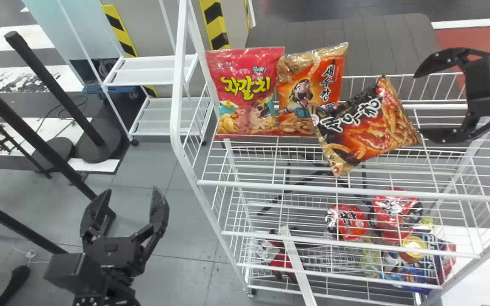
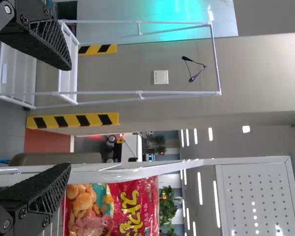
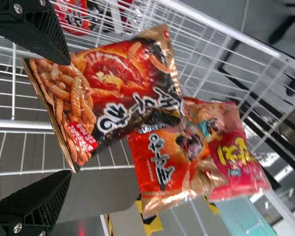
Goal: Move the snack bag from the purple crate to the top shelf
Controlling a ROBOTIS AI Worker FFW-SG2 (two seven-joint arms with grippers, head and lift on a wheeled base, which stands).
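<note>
A white wire rack [image 1: 180, 85] stands largest, its top shelf [image 1: 334, 190] carrying the bags. The left hand [image 1: 131, 193], to the rack's left, has its fingers spread apart with nothing between them; the right hand [image 1: 418, 105] is likewise spread, near the dark snack bag. A pink bag [image 1: 245, 91] and an orange bag [image 1: 311, 87] stand side by side; the dark snack bag [image 1: 364, 127] lies tilted on that shelf, overlapping the orange one. Red-topped cups [image 1: 347, 222] sit below.
</note>
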